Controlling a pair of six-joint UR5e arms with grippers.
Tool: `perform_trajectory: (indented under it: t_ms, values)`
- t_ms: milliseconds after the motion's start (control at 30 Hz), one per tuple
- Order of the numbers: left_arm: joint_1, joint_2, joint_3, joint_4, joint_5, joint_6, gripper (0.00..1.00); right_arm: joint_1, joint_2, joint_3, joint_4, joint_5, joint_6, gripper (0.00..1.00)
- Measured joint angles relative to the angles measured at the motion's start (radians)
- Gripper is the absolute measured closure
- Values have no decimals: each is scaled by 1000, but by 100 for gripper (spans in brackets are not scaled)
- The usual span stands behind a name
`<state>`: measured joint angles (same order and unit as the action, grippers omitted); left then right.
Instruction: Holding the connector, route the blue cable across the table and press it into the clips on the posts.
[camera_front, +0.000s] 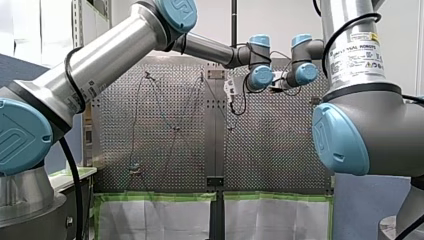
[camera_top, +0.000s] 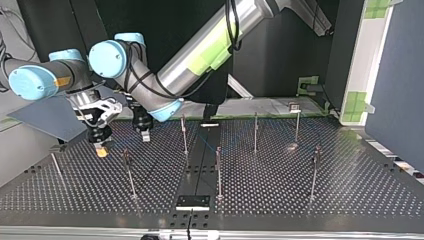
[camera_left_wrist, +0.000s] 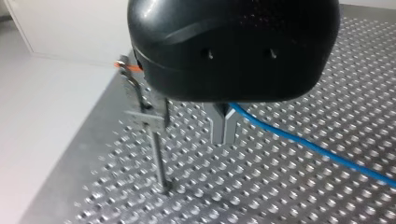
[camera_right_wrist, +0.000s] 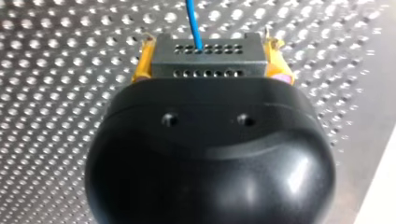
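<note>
My right hand (camera_right_wrist: 208, 51) is closed, its yellow pads (camera_right_wrist: 142, 65) pressing both sides of the grey connector (camera_right_wrist: 208, 63), and the blue cable (camera_right_wrist: 192, 21) leads away from the connector over the bench (camera_right_wrist: 56, 93). My left hand (camera_left_wrist: 223, 128) has its metal fingers drawn together on the blue cable just above the bench, beside a post (camera_left_wrist: 159, 158) with a clip (camera_left_wrist: 145, 119) near the bench's edge. In the top view both hands hang near the bench's far left corner.
</note>
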<state>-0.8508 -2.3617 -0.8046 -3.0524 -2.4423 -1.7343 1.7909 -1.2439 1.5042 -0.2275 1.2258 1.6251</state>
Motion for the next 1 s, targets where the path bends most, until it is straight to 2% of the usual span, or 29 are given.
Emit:
perform_trajectory:
  t_ms: [133, 267, 500, 633, 767, 1000]
  values:
    - [6, 0, 11, 25, 15, 15, 100, -4, -6, -3, -4, 0, 3, 100]
    - [17, 0, 13, 29, 17, 8, 100, -5, -7, -5, -9, -4, 6, 100]
    - [32, 0, 12, 29, -13, -6, 100, -6, -11, -34, -7, -49, 7, 100]
    - [34, 0, 12, 41, -29, -6, 100, -7, -29, -56, -2, -63, 12, 100]
    - [34, 0, 12, 64, -13, 0, 100, -7, -58, -65, 0, -66, 23, 100]
    - [32, 0, 12, 79, 28, -1, 100, -6, -81, -67, 3, -67, 31, 100]
